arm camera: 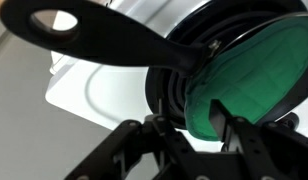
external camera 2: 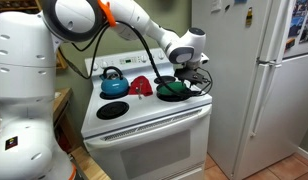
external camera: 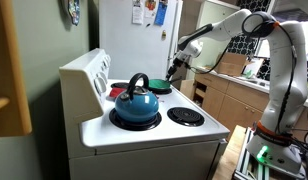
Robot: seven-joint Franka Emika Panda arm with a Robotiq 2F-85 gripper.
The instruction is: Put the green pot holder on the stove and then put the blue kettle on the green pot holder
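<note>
One white fridge (external camera 2: 256,90) stands at 3 o'clock of the one stove (external camera 2: 144,128). On the stove's back row sits one blue kettle (external camera 2: 114,82). At its 3 o'clock lie one red pad (external camera 2: 141,86), then one green pot holder (external camera 2: 172,90). Two fingers (arm camera: 144,150) straddle the pot holder's rim, half narrowed; whether they pinch it cannot be told.

Home kitchen: stove (external camera 2: 144,140), white fridge (external camera 2: 256,95) beside it, wooden cabinets (external camera: 220,100)
</note>
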